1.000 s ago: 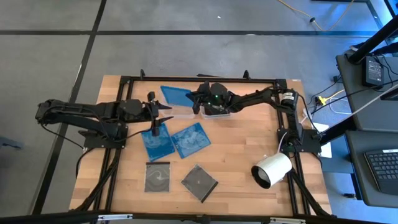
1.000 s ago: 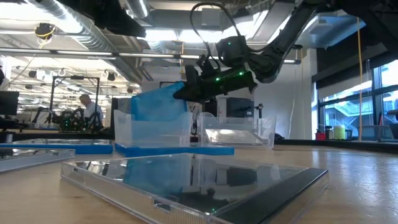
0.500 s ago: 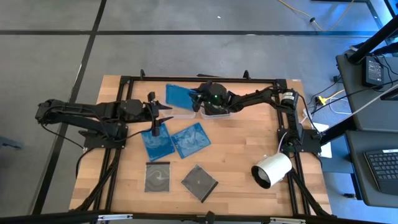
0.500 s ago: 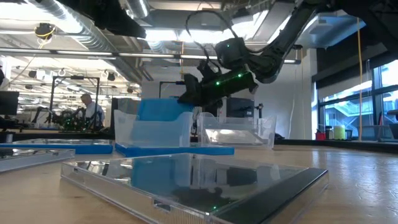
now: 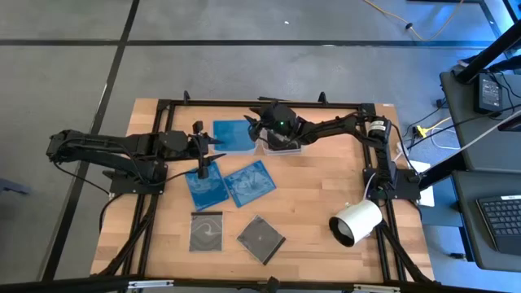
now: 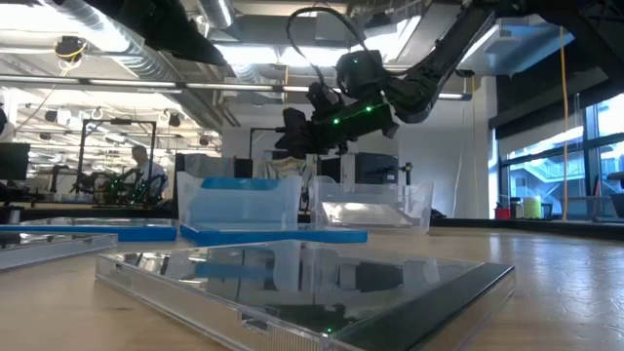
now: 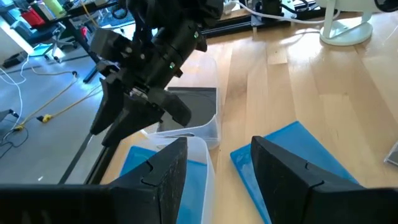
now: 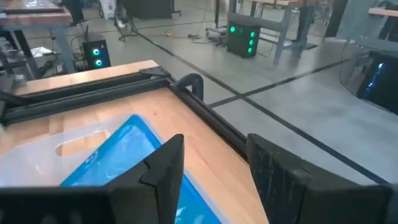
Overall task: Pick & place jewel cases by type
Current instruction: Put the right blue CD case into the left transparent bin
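Note:
My right gripper (image 5: 257, 129) hangs open above the two clear tubs at the table's far side, its fingers apart over a translucent blue jewel case (image 8: 124, 163). That case (image 5: 232, 134) lies flat in the left tub (image 6: 239, 203). A dark case (image 7: 189, 112) lies in the right tub (image 5: 282, 146). Two more blue cases (image 5: 205, 185) (image 5: 251, 181) lie flat on the table, and two dark-backed ones (image 5: 206, 232) (image 5: 261, 238) lie nearer the near edge. My left gripper (image 5: 213, 150) waits open, left of the tubs.
A white cylinder (image 5: 356, 221) lies on the table's right side. A black frame (image 5: 269, 103) borders the table just behind the tubs. Bare wood shows between the cases and the cylinder. A person (image 6: 144, 174) stands far off in the room behind.
My right gripper carried the tilted blue case over the left tub, lowered it and let go; the case tipped from slanting to flat inside the tub. The gripper then rose a little above the tubs.

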`<state>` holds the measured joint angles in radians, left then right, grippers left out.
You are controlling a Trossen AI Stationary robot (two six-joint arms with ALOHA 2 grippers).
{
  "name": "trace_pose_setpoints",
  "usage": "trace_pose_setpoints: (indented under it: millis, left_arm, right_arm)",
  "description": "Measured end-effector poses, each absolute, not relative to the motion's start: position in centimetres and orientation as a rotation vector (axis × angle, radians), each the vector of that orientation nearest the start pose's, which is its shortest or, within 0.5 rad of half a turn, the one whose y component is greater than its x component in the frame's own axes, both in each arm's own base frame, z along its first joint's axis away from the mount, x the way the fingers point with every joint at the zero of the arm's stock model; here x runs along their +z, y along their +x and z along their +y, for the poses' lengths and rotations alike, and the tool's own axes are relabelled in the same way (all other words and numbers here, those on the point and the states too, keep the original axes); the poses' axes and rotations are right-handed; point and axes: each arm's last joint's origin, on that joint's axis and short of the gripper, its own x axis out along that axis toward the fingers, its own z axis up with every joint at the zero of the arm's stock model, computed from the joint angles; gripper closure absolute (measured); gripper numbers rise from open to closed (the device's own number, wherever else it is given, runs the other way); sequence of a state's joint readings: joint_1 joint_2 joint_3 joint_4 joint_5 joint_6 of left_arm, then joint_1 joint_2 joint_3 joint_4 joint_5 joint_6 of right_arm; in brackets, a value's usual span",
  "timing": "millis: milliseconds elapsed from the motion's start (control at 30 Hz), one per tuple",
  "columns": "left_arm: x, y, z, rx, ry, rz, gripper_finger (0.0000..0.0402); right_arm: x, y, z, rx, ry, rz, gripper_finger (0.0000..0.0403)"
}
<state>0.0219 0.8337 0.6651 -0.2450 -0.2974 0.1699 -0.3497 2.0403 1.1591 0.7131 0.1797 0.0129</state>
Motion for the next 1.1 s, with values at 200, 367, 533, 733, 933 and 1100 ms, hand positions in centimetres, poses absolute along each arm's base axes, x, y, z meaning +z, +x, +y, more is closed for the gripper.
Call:
trace_pose_setpoints:
  millis: [200,367,533,733,933,1100]
  left_arm:
    - [27.6,18.0,1.2,0.268,0.225,0.472,0.0222]
    - [27.4,17.9,1.2,0.27,0.209,0.487,0.0226]
    - [26.7,18.3,1.2,0.236,0.249,0.542,0.0228]
    - [24.2,20.6,0.6,0.105,0.273,0.674,0.023]
    - [21.0,22.5,0.7,0.238,0.163,0.833,0.0243]
    - [19.7,23.8,0.3,0.144,0.04,0.843,0.026]
  right_arm:
    - [20.8,40.5,-12.7,-0.322,-0.064,0.189,0.0224]
    - [23.0,39.0,-9.6,-0.108,0.022,0.349,0.0224]
    - [22.3,37.2,-7.1,0.008,0.22,0.615,0.0224]
    - [20.2,36.1,-5.1,0.035,0.299,0.862,0.0224]
    - [19.5,36.7,-2.9,0.013,0.105,0.884,0.0224]
    - [19.2,37.0,-0.5,-0.011,-0.07,0.885,0.0224]
